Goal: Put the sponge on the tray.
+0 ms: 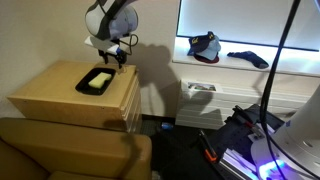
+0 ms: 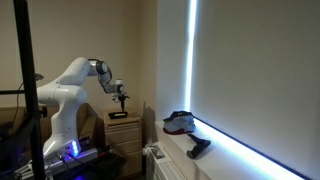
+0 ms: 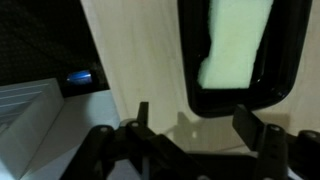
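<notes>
The pale yellow-green sponge (image 1: 98, 80) lies inside the black tray (image 1: 84, 88) on top of the wooden cabinet. In the wrist view the sponge (image 3: 235, 45) sits in the tray (image 3: 192, 70), at the upper right. My gripper (image 1: 121, 60) hangs above the cabinet's far edge, beside the tray. In the wrist view its fingers (image 3: 195, 120) are spread wide with nothing between them, over bare wood. The gripper also shows small in an exterior view (image 2: 121, 101).
The wooden cabinet (image 1: 50, 95) stands beside a brown sofa (image 1: 60, 150). A windowsill holds a dark cap with red trim (image 1: 205, 47) and a dark object (image 1: 248, 58). A white radiator (image 1: 205, 100) is below. Cables and equipment lie on the floor.
</notes>
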{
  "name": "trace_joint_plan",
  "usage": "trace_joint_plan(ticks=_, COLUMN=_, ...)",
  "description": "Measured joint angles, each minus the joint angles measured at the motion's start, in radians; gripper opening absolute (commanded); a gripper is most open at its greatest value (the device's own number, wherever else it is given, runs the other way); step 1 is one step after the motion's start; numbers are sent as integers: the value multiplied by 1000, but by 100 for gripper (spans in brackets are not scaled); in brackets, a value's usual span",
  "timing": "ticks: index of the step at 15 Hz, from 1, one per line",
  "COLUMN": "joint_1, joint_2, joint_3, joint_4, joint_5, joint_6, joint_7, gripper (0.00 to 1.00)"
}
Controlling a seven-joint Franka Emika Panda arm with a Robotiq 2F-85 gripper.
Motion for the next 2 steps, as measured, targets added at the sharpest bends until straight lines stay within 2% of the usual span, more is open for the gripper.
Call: trace_joint_plan(ticks=2, joint_1=-23, joint_2=-76, joint_3=-15, joint_4=-3, joint_5=-8, joint_6=-173, joint_7=0, gripper=100)
